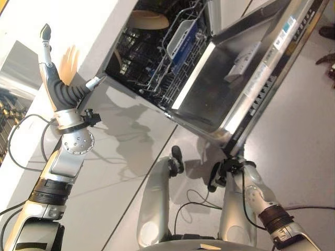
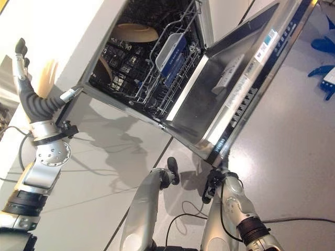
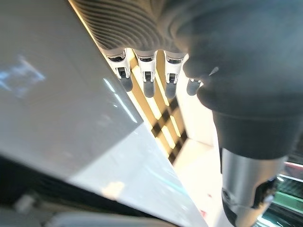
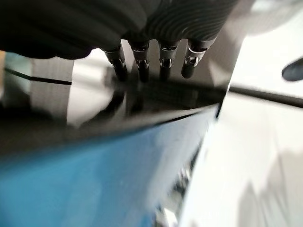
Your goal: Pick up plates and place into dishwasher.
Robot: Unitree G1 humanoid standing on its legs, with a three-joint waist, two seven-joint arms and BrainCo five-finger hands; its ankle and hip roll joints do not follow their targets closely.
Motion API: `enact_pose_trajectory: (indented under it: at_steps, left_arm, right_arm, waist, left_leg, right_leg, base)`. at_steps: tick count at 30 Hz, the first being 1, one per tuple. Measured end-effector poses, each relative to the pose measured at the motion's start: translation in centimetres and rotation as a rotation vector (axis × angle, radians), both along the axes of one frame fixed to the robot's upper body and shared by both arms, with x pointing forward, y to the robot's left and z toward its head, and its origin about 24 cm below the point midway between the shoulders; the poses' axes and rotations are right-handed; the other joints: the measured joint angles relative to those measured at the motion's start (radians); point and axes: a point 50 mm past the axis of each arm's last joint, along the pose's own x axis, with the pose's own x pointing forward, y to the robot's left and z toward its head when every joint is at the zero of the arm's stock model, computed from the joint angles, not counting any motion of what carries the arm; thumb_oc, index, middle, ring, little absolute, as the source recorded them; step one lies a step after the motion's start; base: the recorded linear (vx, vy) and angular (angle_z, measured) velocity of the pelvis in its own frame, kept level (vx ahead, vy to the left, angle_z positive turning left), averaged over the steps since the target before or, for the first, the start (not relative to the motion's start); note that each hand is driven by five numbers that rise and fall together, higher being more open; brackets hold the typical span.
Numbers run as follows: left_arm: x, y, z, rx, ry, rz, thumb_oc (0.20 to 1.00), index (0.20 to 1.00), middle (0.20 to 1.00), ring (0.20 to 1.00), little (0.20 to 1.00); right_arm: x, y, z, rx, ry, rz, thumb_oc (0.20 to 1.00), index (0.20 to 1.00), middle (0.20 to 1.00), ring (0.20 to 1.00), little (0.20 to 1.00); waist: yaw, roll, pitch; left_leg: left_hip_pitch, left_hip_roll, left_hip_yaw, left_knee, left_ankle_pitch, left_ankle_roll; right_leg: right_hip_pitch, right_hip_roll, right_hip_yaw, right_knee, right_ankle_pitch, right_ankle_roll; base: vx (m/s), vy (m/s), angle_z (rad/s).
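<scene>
In the left eye view, the dishwasher (image 1: 172, 63) stands open with its door (image 1: 246, 78) folded down toward me and a wire rack (image 1: 167, 57) pulled partway out. One tan plate (image 1: 148, 20) already lies in the upper part of the machine. My left hand (image 1: 57, 83) is raised beside the white cabinet (image 1: 68, 31) next to the dishwasher's corner, fingers straight and spread, holding nothing. A pale tan shape on the white countertop beneath it may be a reflection; I cannot tell.

In the right eye view, the same plate (image 2: 133, 32) shows more fully, and a second tan plate (image 2: 104, 67) stands on edge lower in the rack, with a blue-and-white basket (image 2: 172, 52) beside it. My right hand (image 2: 213, 184) is down at the outer edge of the door.

In the left wrist view, my fingers (image 3: 147, 78) reach out straight past the cabinet's edge, with nothing between them.

In the right wrist view, my fingers (image 4: 142, 64) are extended with their tips at the dark, shiny door edge (image 4: 142, 109), not wrapped round it.

I judge at least two plates are loaded; neither hand carries one, so the next step would be closing the dishwasher door.
</scene>
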Motion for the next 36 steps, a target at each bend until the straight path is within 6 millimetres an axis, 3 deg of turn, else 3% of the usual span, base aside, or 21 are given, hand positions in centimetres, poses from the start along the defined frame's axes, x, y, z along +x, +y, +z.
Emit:
enact_pose_trajectory:
  at_steps: [4, 7, 9, 12, 14, 16, 21, 25, 28, 36]
  left_arm:
    - [-0.1, 0.7, -1.0, -0.028, 0.038, 0.027, 1.0, 1.0, 1.0, 1.0, 1.0]
    - [-0.1, 0.1, -1.3, -0.051, 0.04, 0.002, 1.0, 1.0, 1.0, 1.0, 1.0]
    - [-0.2, -0.4, -1.5, -0.068, 0.041, -0.017, 1.0, 1.0, 1.0, 1.0, 1.0]
    - [-0.4, -0.6, -1.8, -0.064, 0.055, -0.029, 1.0, 1.0, 1.0, 1.0, 1.0]
    - [-0.2, -0.1, -1.8, -0.065, 0.061, -0.008, 1.0, 1.0, 1.0, 1.0, 1.0]
    - [-0.3, 1.0, -1.8, -0.07, 0.064, 0.031, 1.0, 1.0, 1.0, 1.0, 1.0]
    - [-0.4, 2.7, -1.6, -0.082, 0.064, 0.093, 1.0, 1.0, 1.0, 1.0, 1.0]
    - [-0.5, 3.0, -1.5, -0.072, 0.076, 0.092, 1.0, 1.0, 1.0, 1.0, 1.0]
    - [-1.0, 3.6, -2.2, -0.066, 0.11, 0.104, 1.0, 1.0, 1.0, 1.0, 1.0]
    - [-1.8, 4.1, -4.0, -0.053, 0.194, 0.111, 1.0, 1.0, 1.0, 1.0, 1.0]
  right_arm:
    - [0.1, 1.2, 1.4, -0.082, -0.089, 0.094, 1.0, 1.0, 1.0, 1.0, 1.0]
    - [1.5, 0.9, 4.6, -0.09, -0.217, 0.093, 1.0, 1.0, 1.0, 1.0, 1.0]
    - [2.3, 1.4, 5.8, -0.111, -0.251, 0.12, 1.0, 1.0, 1.0, 1.0, 1.0]
    - [2.4, 2.4, 9.8, -0.069, -0.449, 0.16, 1.0, 1.0, 1.0, 1.0, 1.0]
    - [2.7, 2.8, 12.2, -0.054, -0.564, 0.176, 1.0, 1.0, 1.0, 1.0, 1.0]
    - [2.8, 2.6, 13.4, -0.046, -0.615, 0.171, 1.0, 1.0, 1.0, 1.0, 1.0]
    - [2.6, 2.4, 12.8, -0.039, -0.603, 0.167, 1.0, 1.0, 1.0, 1.0, 1.0]
    - [2.1, 2.4, 11.4, -0.024, -0.556, 0.157, 1.0, 1.0, 1.0, 1.0, 1.0]
    - [1.8, 2.6, 10.6, -0.011, -0.523, 0.159, 1.0, 1.0, 1.0, 1.0, 1.0]
    - [1.2, 1.5, 9.6, -0.104, -0.468, 0.051, 1.0, 1.0, 1.0, 1.0, 1.0]
  waist:
    - [0.029, -0.015, 0.01]
    - [0.024, -0.02, 0.014]
    - [0.054, -0.02, 0.014]
    - [0.073, -0.023, 0.016]
    - [0.074, -0.027, 0.014]
    - [0.078, -0.035, 0.005]
    - [0.087, -0.081, -0.043]
    - [0.115, -0.102, -0.125]
    - [0.137, -0.108, -0.168]
    - [0.131, -0.108, -0.211]
  left_leg:
    - [0.101, 0.008, -0.014, -0.077, 0.03, 0.0]
    - [0.164, 0.017, -0.012, -0.135, 0.078, -0.01]
    - [0.203, 0.027, -0.002, -0.178, 0.098, -0.014]
    - [0.248, 0.041, 0.006, -0.216, 0.114, -0.011]
    - [0.286, 0.046, 0.01, -0.235, 0.119, -0.011]
    - [0.316, 0.053, 0.018, -0.26, 0.124, -0.011]
    - [0.375, 0.049, 0.046, -0.323, 0.146, 0.015]
    - [0.426, 0.044, 0.067, -0.361, 0.151, 0.026]
    - [0.459, 0.043, 0.077, -0.37, 0.143, 0.036]
    - [0.493, 0.072, 0.094, -0.387, 0.138, 0.033]
  right_leg:
    - [0.119, 0.039, -0.014, -0.093, 0.028, 0.017]
    - [0.194, 0.063, -0.013, -0.146, 0.043, 0.037]
    - [0.235, 0.083, -0.019, -0.2, 0.065, 0.04]
    - [0.294, 0.099, -0.041, -0.25, 0.081, 0.042]
    - [0.341, 0.103, -0.055, -0.279, 0.086, 0.047]
    - [0.381, 0.113, -0.068, -0.319, 0.098, 0.053]
    - [0.459, 0.119, -0.081, -0.4, 0.123, 0.08]
    - [0.527, 0.144, -0.058, -0.478, 0.14, 0.102]
    - [0.569, 0.158, -0.037, -0.514, 0.146, 0.112]
    - [0.607, 0.2, 0.005, -0.57, 0.18, 0.105]
  base:
    - [0.04, -0.019, 0.16]
    - [0.07, -0.07, 0.29]
    - [0.06, -0.101, 0.07]
    - [0.04, -0.093, 0.12]
    - [0.03, -0.092, 0.18]
    - [0.04, -0.078, 0.14]
    - [0.05, -0.055, 0.18]
    - [0.06, -0.022, 0.29]
    - [0.02, -0.024, 0.13]
    - [-0.03, 0.001, -0.12]
